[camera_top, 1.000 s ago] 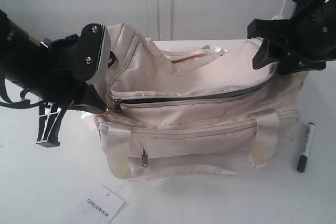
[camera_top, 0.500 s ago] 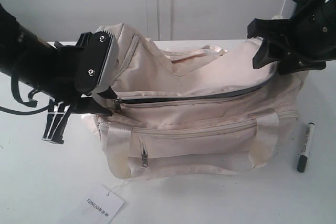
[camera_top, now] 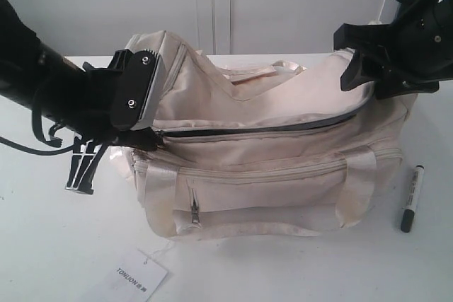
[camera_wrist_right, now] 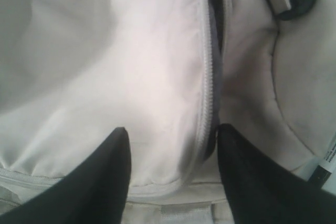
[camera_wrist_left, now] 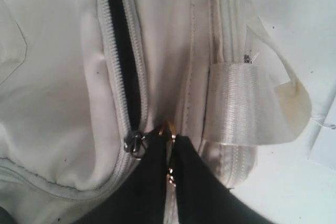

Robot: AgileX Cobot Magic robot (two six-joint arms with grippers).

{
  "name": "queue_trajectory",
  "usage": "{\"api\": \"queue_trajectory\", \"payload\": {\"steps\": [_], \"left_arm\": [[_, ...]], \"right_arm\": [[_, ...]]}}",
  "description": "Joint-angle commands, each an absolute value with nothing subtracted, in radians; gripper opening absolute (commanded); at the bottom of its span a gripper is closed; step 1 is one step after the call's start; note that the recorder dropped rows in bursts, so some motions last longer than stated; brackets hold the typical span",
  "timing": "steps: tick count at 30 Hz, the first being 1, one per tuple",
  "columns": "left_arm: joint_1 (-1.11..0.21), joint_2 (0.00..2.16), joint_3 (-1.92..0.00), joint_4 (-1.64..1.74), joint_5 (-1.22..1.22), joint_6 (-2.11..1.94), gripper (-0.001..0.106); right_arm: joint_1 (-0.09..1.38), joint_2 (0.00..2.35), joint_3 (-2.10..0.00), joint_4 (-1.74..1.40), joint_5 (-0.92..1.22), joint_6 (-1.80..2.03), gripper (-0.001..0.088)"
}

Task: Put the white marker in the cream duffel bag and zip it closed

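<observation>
Your left claw (camera_wrist_left: 170, 153) has its two dark fingers pinched together on the gold chain pull (camera_wrist_left: 169, 128), at one end of the top zipper (camera_top: 269, 131) of the cream duffel bag (camera_top: 269, 182). The zipper runs away from that claw with a dark gap showing. Your right claw (camera_wrist_right: 172, 128) stands with its fingers partly open over the bag's other end, fabric and zipper lying between them. The white marker (camera_top: 411, 199) lies on the table (camera_top: 56, 245) outside the bag, near the right claw and below it. It is well apart from the left claw, with the whole bag between.
</observation>
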State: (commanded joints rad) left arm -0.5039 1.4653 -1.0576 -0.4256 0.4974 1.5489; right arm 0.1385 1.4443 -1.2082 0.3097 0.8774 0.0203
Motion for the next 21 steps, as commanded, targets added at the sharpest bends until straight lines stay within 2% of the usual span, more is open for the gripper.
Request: {"api": "queue_trajectory", "payload": {"steps": [21], "left_arm": [[-0.504,1.374,-1.06,-0.47,0.48,1.512,0.0]], "right_arm": [[0.139,1.444,-1.208,0.31,0.87,0.0,0.0488]]}}
